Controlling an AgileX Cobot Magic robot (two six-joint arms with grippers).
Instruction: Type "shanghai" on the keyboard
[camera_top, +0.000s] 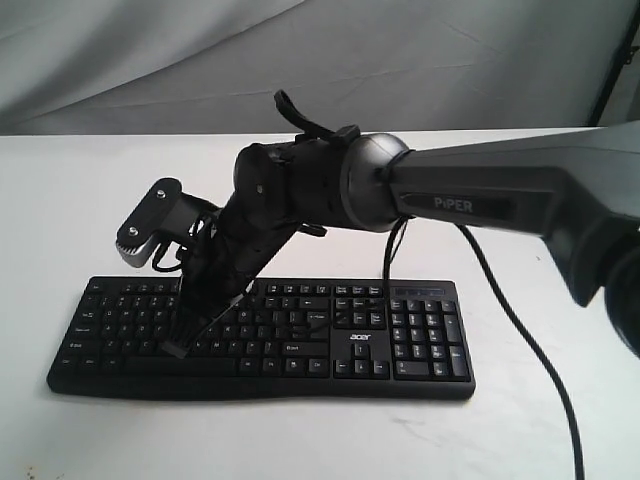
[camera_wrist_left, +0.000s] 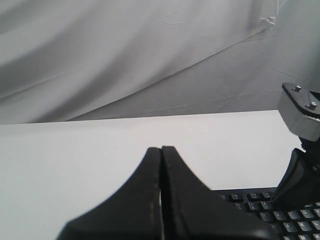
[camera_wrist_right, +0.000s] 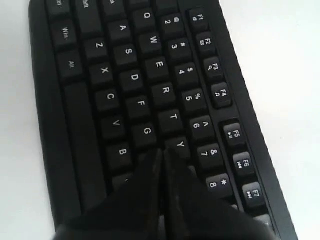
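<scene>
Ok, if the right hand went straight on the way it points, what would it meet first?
The keyboard: the shut right hand points down at the letter keys, its tip beside G and Y. Likely the H key, though the tip hides it.

the keyboard (camera_top: 420, 340) looks matt black plastic. the table (camera_top: 60, 200) is smooth, matt white. the backdrop (camera_top: 400, 60) is creased grey cloth. the right arm (camera_top: 500, 190) has a smooth, slightly glossy grey shell.

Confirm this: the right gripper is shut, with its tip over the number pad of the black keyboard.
Wrong place. The right gripper is shut, with its tip over the letter keys near Y and G of the black keyboard, as the right wrist view shows.
</scene>
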